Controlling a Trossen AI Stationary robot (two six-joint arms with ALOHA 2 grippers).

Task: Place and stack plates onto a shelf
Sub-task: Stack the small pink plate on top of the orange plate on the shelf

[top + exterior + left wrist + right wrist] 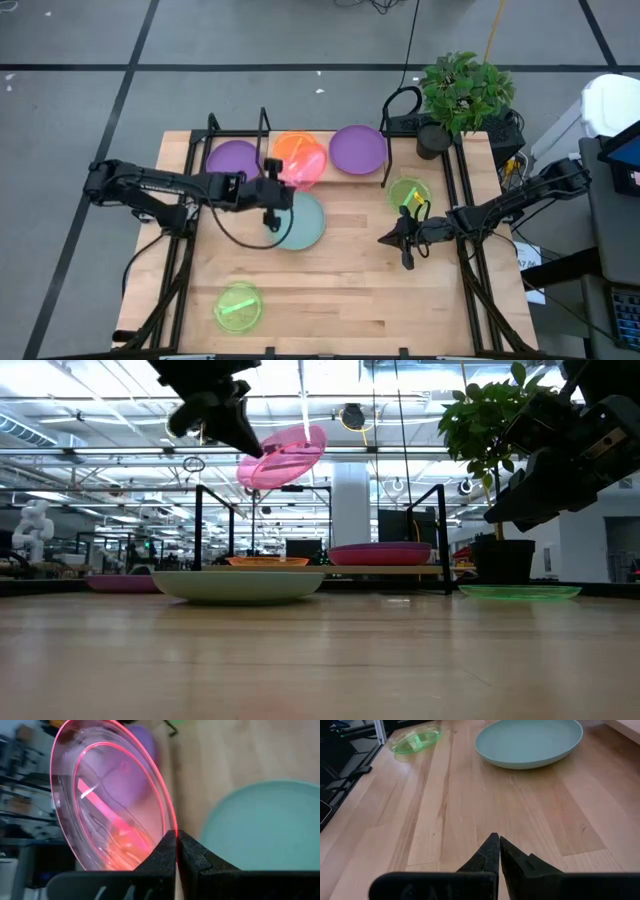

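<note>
The translucent red-pink plastic plate (pixel 305 168) is up in the air, tilted, pinched by its rim in the left gripper (pixel 272 203), whose two dark fingers are clamped tight on the edge, as the left wrist view shows (pixel 176 851). From table height it hangs well above everything, canted with its far edge raised (pixel 283 460). It sits over the gap between the shelf and the big opaque teal plate (pixel 300 221) lying flat on the tabletop just beneath the gripper.

Behind it, the short light-wood shelf with black bent-metal end frames (pixel 388 160) already carries plates: a small translucent orange plate at the left end, partly covered from above by the red one, and a large opaque purple plate (pixel 358 148) at the right end. A second large purple plate lies on the tabletop just left of the shelf. I can't tell from here whether the orange one rests on a purple plate or on bare wood.

So this looks like the carry-and-place step for the red plate. I'd say the next move calls for levelling it and lowering it squarely onto the orange plate, same size, before letting go.

Two small translucent green plates wait on the table: one near the front edge (pixel 238 306), one by the right arm (pixel 408 194). The right gripper (pixel 404 243) hovers low over bare wood, fingers pressed together and holding nothing (pixel 496 849). A potted green plant (pixel 462 92) stands at the back right corner.
</note>
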